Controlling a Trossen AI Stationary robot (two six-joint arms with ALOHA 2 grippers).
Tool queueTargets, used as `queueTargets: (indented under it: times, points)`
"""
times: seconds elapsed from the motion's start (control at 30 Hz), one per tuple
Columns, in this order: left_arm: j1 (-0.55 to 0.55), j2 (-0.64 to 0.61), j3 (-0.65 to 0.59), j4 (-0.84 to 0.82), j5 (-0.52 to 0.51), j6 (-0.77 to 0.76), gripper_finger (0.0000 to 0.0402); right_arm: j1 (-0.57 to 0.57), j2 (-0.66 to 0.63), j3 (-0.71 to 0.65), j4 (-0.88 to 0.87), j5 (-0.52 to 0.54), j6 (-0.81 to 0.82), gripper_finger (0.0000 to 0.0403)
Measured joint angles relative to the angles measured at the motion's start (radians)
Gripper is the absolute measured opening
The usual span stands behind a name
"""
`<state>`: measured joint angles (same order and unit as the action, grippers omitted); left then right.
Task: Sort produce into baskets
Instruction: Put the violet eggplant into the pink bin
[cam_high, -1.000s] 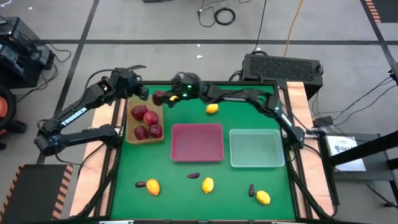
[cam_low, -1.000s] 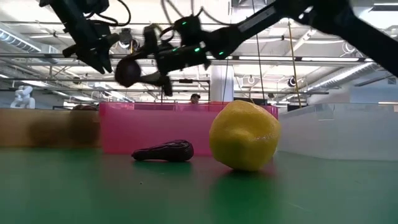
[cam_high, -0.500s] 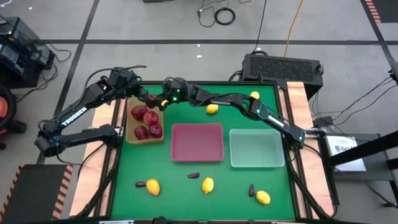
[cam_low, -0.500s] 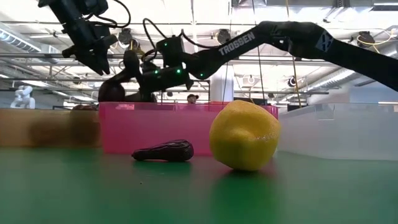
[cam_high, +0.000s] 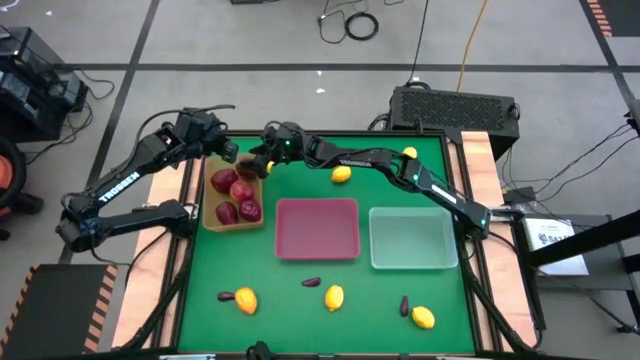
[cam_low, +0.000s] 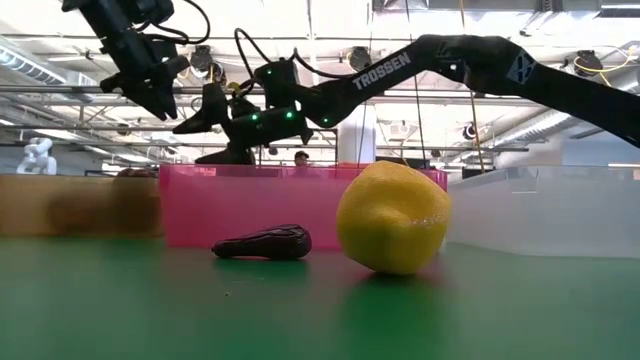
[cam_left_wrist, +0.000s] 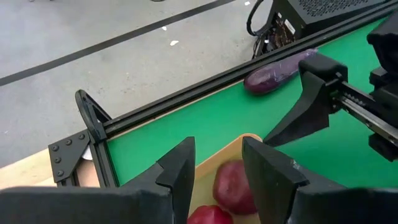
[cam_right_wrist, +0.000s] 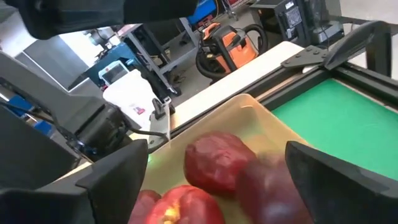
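Three trays sit mid-table: the tan tray (cam_high: 212, 200) holding red fruit, the pink tray (cam_high: 317, 229) and the clear tray (cam_high: 412, 238) both bare. Your right gripper (cam_high: 256, 165) hangs over the tan tray's far corner with its fingers spread wide and nothing between them; a dark-red apple (cam_right_wrist: 268, 182) lies among the others just beneath it. Lift straight up so neither finger clips the tray wall. The left gripper (cam_high: 226, 151), jaws slightly parted and empty, hovers just beside, so swing away from it. Lemons (cam_high: 341, 175) and eggplants (cam_high: 312, 283) lie loose on the green mat; an eggplant (cam_left_wrist: 278, 63) lies near the far edge.
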<state>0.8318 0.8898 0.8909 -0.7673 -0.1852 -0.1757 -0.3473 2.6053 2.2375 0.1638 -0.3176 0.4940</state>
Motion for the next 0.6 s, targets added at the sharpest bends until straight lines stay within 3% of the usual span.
queueTargets:
  times: [0.2, 0.3, 0.5, 0.6]
  points:
    - [0.000, 0.000, 0.000, -0.006, -0.001, 0.000, 0.0141, -0.012, 0.000, 0.000, 0.001, -0.058, 0.052, 0.0369]
    - [0.000, 0.000, 0.000, -0.016, -0.002, -0.001, 0.0141, -0.024, 0.000, 0.000, -0.013, -0.170, 0.144, 0.0369]
    - [0.000, 0.000, 0.000, -0.031, -0.002, -0.001, 0.0141, -0.060, 0.000, 0.000, -0.089, -0.494, 0.342, 0.0368]
    - [-0.001, 0.000, 0.000, -0.029, -0.002, -0.002, 0.0141, -0.068, -0.001, 0.000, -0.115, -0.580, 0.366, 0.0368]
